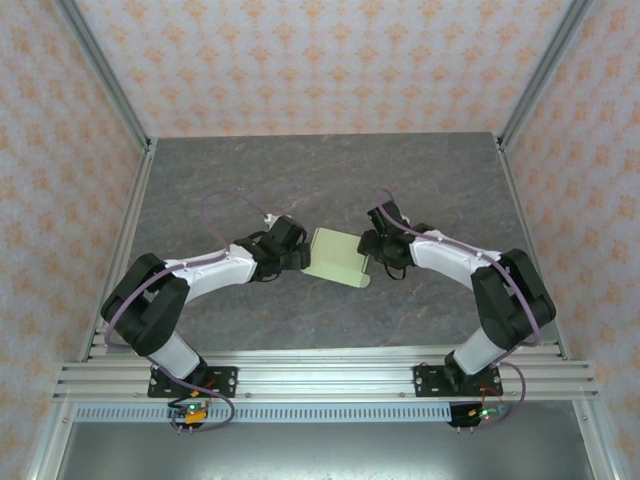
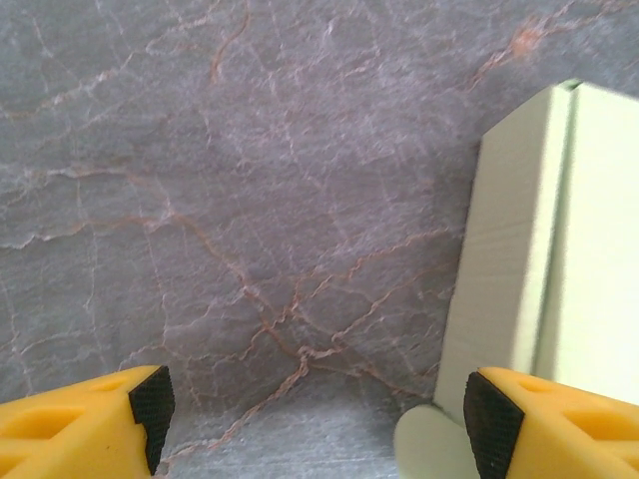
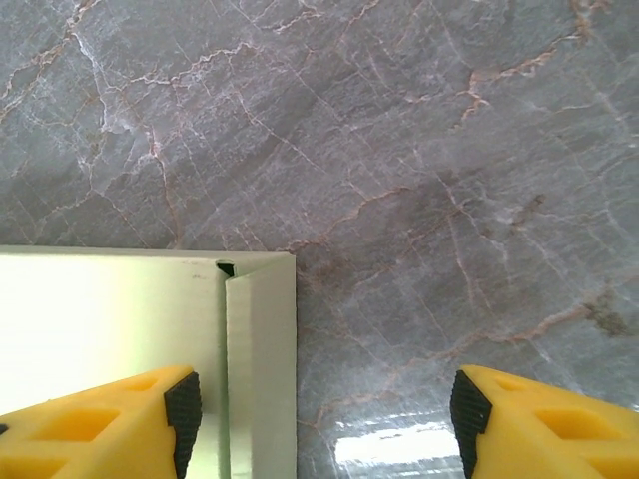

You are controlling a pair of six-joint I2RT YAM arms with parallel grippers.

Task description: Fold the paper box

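Observation:
The paper box (image 1: 335, 257) is a pale yellow-green flat card piece lying on the grey marble table (image 1: 330, 180), between my two grippers. My left gripper (image 1: 303, 258) is at its left edge and my right gripper (image 1: 369, 260) at its right edge. In the left wrist view the left gripper (image 2: 319, 417) stands open over bare table, and the paper box (image 2: 519, 239) with a rounded tab (image 2: 429, 449) lies by the right fingertip (image 2: 489, 424). In the right wrist view the right gripper (image 3: 324, 414) is open. Its left fingertip (image 3: 183, 414) is over the paper box (image 3: 100, 319), whose raised side flap (image 3: 262, 369) lies inside the gap.
Patterned walls close off the left, back and right of the table. An aluminium rail (image 1: 320, 375) carrying both arm bases runs along the near edge. Marble surface stretches behind the box towards the back wall.

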